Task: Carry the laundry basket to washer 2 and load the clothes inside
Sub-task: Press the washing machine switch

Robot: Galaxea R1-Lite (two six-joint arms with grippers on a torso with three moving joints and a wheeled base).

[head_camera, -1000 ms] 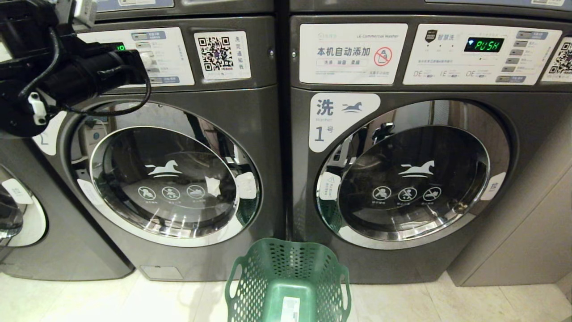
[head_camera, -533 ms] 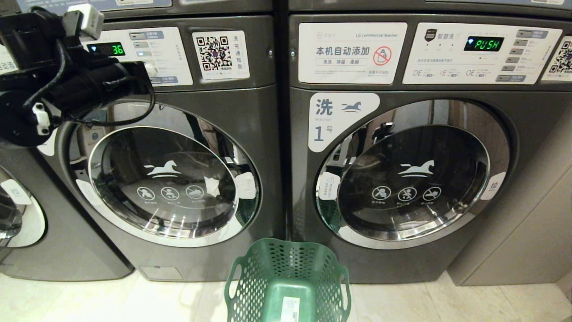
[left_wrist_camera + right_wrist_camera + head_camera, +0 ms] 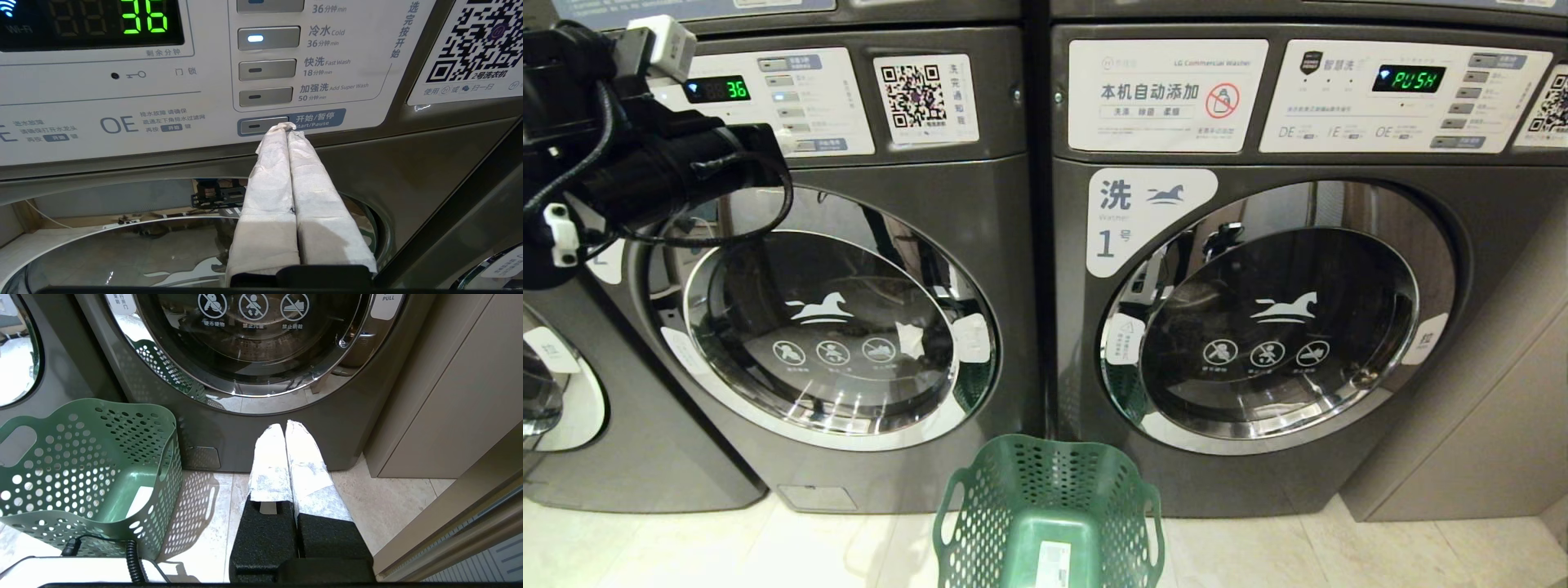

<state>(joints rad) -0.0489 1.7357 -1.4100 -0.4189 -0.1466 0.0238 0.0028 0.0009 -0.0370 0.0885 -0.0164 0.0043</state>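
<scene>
The left gripper (image 3: 287, 126), its two white-wrapped fingers pressed flat together with nothing between them, has its tips at the grey start/pause button (image 3: 261, 125) on the white control panel of washer 2 (image 3: 792, 102); pinched shut like that it makes one narrow poking point, which I judge is why it is held so. The panel's green display (image 3: 145, 22) reads 36 and the cold-wash button (image 3: 268, 38) is lit. The perforated green plastic laundry basket (image 3: 1049, 514) stands on the pale tiled floor (image 3: 1258, 555), between the two front washers and just before them; it looks empty, and washer 2's round chrome-rimmed glass door (image 3: 821, 318) is shut, so the clothes are likely inside. The right gripper (image 3: 284, 426) hangs low by washer 1 (image 3: 1282, 327), fingers closed, empty. I count one basket; three washer doors, the third (image 3: 556, 384) at the left edge.
</scene>
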